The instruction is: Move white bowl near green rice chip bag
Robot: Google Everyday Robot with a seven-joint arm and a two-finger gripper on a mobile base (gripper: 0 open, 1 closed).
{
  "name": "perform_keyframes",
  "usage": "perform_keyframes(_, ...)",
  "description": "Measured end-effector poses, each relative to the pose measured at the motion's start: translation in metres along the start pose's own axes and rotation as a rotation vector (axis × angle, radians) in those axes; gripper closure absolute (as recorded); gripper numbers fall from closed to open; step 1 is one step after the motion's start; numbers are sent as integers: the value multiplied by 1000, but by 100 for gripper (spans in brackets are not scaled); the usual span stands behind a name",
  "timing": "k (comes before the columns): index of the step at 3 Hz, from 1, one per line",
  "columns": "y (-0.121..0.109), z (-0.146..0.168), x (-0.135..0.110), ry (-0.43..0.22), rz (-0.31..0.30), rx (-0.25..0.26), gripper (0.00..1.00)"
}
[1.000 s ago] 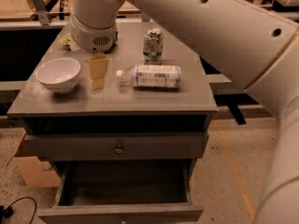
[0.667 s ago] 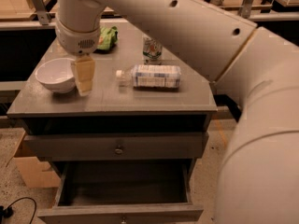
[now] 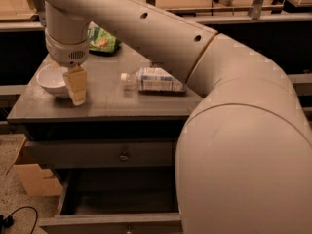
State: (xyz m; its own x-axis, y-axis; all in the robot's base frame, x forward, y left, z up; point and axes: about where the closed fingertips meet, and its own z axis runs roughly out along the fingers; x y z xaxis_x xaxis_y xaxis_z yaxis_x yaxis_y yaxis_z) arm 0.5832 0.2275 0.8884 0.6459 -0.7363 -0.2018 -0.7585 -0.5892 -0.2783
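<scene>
The white bowl [image 3: 50, 78] sits at the left edge of the grey cabinet top [image 3: 109, 104], partly hidden behind my wrist. My gripper [image 3: 75, 86] hangs right at the bowl's right rim, its tan fingers [image 3: 77, 83] pointing down at the tabletop. The green rice chip bag [image 3: 102, 39] lies at the back of the cabinet top, behind my arm and only partly showing.
A clear plastic bottle [image 3: 153, 80] with a white label lies on its side in the middle of the cabinet top. The bottom drawer [image 3: 114, 204] stands pulled open. A cardboard box [image 3: 30, 176] stands on the floor at the left. My arm fills the right of the view.
My arm has swung left and toward the camera, carrying the gripper over to the bowl's right rim. The soda can is now hidden behind the arm.
</scene>
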Motion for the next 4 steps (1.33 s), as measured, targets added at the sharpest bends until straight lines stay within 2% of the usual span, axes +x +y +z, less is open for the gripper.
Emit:
perform_keyframes(2,-5,15,9,36,-9,-29,74)
perform_keyframes(3,-10,-1,10,56,-10,20,97)
perform_keyframes(4,-25,-41,17,77,-1,119,100)
